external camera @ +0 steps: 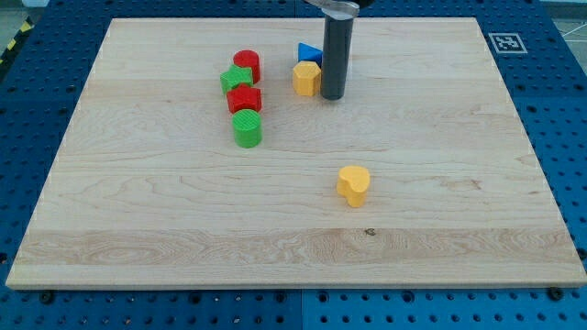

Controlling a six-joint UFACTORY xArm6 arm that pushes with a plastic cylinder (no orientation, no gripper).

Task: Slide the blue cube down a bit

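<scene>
The blue block (309, 53) sits near the view's top centre on the wooden board (440, 183); only part of it shows, and its shape looks wedge-like from here. A yellow hexagonal block (306, 78) touches it just below. My tip (332, 95) rests on the board right beside the yellow hexagon's right side and a little below and right of the blue block. The rod hides the blue block's right edge.
To the left stands a cluster: a red cylinder (247, 64), a green star block (237, 81), a red block (244, 99) and a green cylinder (247, 128). A yellow heart-shaped block (353, 184) lies alone below centre.
</scene>
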